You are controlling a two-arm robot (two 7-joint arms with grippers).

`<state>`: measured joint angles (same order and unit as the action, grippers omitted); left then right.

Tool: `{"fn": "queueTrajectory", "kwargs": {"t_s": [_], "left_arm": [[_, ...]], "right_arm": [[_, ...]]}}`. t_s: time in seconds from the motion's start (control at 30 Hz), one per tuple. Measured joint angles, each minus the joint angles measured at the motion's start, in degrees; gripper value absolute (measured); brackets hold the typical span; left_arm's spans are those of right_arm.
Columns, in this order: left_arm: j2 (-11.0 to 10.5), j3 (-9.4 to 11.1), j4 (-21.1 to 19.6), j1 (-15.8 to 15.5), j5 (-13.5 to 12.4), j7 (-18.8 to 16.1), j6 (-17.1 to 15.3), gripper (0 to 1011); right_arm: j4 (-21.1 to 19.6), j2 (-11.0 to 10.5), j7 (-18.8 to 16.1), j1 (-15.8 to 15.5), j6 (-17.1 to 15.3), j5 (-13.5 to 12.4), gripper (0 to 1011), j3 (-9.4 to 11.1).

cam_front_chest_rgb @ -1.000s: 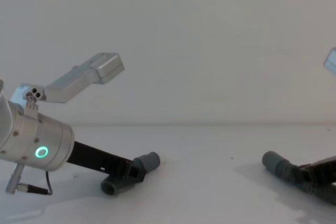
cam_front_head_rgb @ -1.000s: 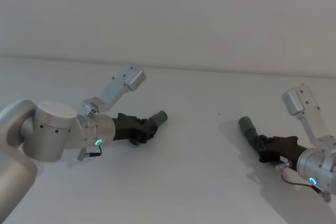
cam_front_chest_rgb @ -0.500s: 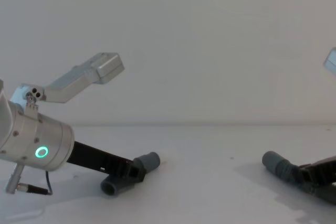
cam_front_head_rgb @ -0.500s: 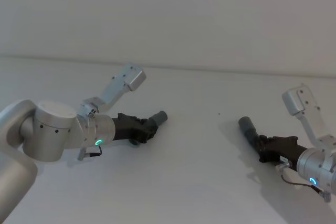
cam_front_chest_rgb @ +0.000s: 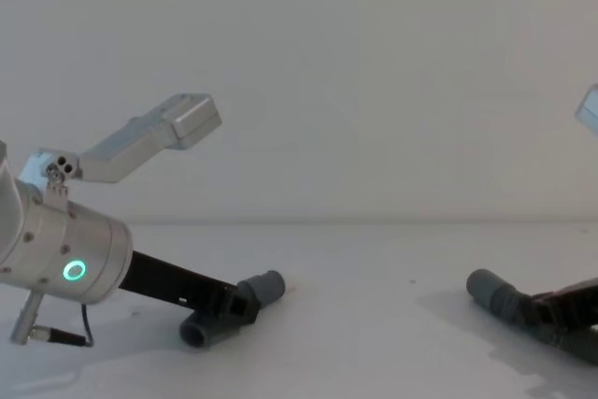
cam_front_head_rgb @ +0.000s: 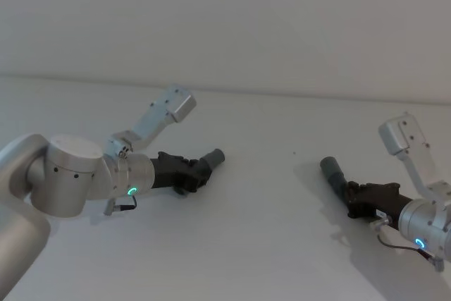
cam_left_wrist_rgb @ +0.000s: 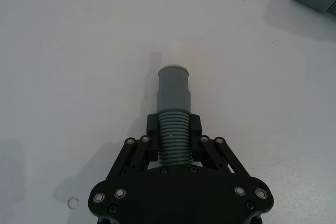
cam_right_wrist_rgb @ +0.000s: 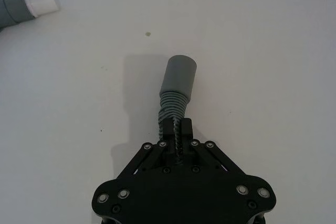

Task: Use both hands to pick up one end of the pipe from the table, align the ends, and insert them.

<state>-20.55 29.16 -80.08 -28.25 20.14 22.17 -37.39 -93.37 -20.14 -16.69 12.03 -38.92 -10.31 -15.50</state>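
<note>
My left gripper (cam_front_head_rgb: 198, 172) is shut on the ribbed part of the short curved pipe piece, low over the white table (cam_front_head_rgb: 261, 244). Its grey cuff (cam_front_head_rgb: 215, 156) juts out toward the right; in the left wrist view the cuff (cam_left_wrist_rgb: 174, 90) ends in a paler narrow tip (cam_left_wrist_rgb: 179, 56). In the chest view that piece's other end (cam_front_chest_rgb: 194, 332) rests on the table. My right gripper (cam_front_head_rgb: 356, 199) is shut on the other pipe piece just behind its wider cuff (cam_front_head_rgb: 330, 168), which points toward the left piece. The right wrist view shows that cuff (cam_right_wrist_rgb: 180, 75) beyond the gripper (cam_right_wrist_rgb: 176, 128).
A wide stretch of bare table separates the two cuffs. The left arm's silver camera bracket (cam_front_head_rgb: 169, 109) rises above its gripper, and the right arm's bracket (cam_front_head_rgb: 405, 142) stands at the right edge. A plain wall closes the back.
</note>
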Motion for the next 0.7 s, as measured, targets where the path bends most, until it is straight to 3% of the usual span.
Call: {"fn": "queueTrajectory", "kwargs": {"t_s": [0.4, 0.7], "left_arm": [[-0.29, 1.97, 1.03, -3.73, -1.82, 2.69, 0.85, 317], [-1.62, 5.24, -0.35, -7.79, -5.42, 4.99, 1.27, 317]], "right_arm": [[-0.51, -0.46, -0.53, 0.05, 1.59, 0.37, 59, 0.22], [-1.72, -1.63, -0.93, -0.22, 6.35, 1.83, 59, 0.39]]}}
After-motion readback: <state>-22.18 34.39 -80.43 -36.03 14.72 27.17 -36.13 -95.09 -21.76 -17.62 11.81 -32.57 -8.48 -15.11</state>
